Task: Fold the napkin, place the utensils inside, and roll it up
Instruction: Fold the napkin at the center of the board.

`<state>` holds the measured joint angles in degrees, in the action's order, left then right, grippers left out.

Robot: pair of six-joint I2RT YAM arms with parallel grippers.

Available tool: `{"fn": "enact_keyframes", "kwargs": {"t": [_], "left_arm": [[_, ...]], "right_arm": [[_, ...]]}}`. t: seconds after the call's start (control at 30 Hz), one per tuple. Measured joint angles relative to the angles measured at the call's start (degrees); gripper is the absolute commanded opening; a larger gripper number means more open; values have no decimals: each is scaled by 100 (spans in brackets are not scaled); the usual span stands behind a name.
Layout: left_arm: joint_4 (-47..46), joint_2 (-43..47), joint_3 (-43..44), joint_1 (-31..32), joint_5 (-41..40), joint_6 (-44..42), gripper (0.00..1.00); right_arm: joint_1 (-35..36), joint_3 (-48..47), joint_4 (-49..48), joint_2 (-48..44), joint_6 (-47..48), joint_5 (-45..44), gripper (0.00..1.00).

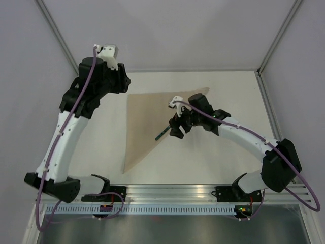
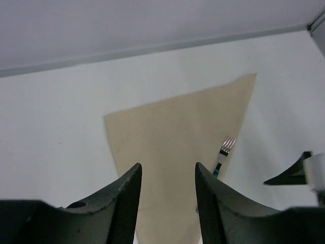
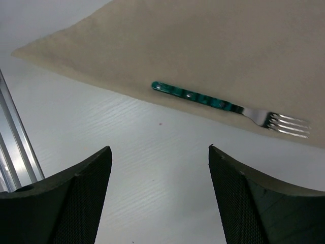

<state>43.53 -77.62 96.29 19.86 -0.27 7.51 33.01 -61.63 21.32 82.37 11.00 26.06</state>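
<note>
Napkin point(image 1: 144, 119) lay folded into triangle on table point(image 1: 203, 162). Teal-handled fork point(image 3: 203, 97) rested along its long edge, seemingly set for rolling. Right gripper point(image 3: 160, 152) hovered over fork, jaws apart, empty. Left gripper point(image 2: 167, 170) hung near far corner, jaws apart, holding nothing.

The white worktop point(image 1: 213, 162) spreads beneath both pairs of jaws, and a faint wood grain shows in it under the right jaws. A tiny reddish speck point(image 3: 160, 122) lies on it just ahead of the right jaws, level with the gap between them. An aluminium rail point(image 3: 15, 147) runs past on their left. Beyond the left jaws a grey wall point(image 2: 127, 20) rises from the worktop's far edge, and a dark corner post point(image 2: 317, 23) stands to their upper right.
</note>
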Motion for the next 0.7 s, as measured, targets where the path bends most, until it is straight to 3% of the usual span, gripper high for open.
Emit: {"fn": "enact_keyframes", "kwargs": {"t": [0.2, 0.4, 0.7], "left_arm": [[107, 1115, -264, 74, -459, 221, 51], [317, 1244, -511, 74, -737, 382, 51], [483, 1259, -525, 74, -1001, 457, 53]], "right_arm": [[1888, 59, -754, 273, 181, -839, 78], [3359, -17, -1307, 960, 420, -1578, 70], [4371, -455, -1777, 2100, 686, -2166, 64]]}}
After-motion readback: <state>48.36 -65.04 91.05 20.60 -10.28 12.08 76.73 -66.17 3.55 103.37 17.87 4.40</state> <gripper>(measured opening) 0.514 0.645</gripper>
